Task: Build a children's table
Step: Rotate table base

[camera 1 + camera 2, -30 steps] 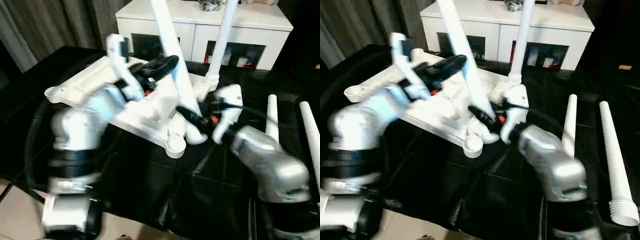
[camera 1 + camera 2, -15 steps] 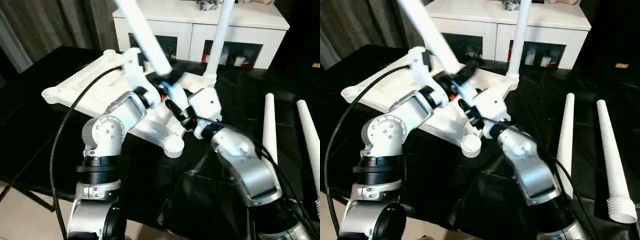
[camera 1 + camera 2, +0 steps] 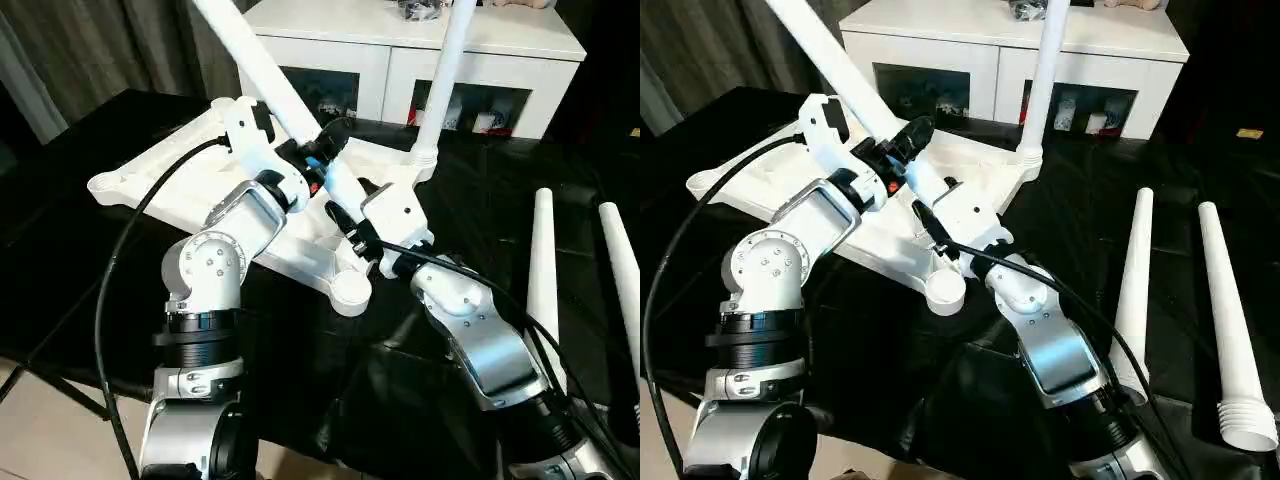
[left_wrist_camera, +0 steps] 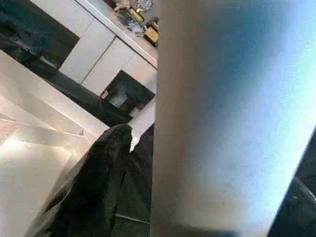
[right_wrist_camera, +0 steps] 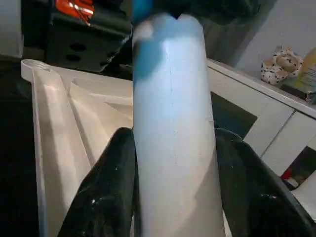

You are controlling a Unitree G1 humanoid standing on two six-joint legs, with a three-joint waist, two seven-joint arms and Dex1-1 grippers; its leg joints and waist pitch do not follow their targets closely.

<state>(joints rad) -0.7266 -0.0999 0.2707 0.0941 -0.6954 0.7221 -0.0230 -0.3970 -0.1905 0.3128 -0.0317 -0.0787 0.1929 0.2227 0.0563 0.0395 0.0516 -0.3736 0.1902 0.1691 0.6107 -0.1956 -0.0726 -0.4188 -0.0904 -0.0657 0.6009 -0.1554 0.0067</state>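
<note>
The white tabletop lies underside up on the black table, ribs and round corner sockets showing. One leg stands upright in its far right socket. A second leg leans steeply to the left, its lower end near the front right of the tabletop. My left gripper is shut on this leaning leg, a black finger beside it. Just below, my right gripper is shut on the same leg, with its fingers on both sides.
Two loose legs lie side by side on the black table at the right. A white cabinet with glass-fronted shelves stands behind the table. An empty corner socket faces me at the front.
The held leg's top has swung to the left and now leans more steeply. My right gripper has moved slightly left; both arms have drawn closer together.
</note>
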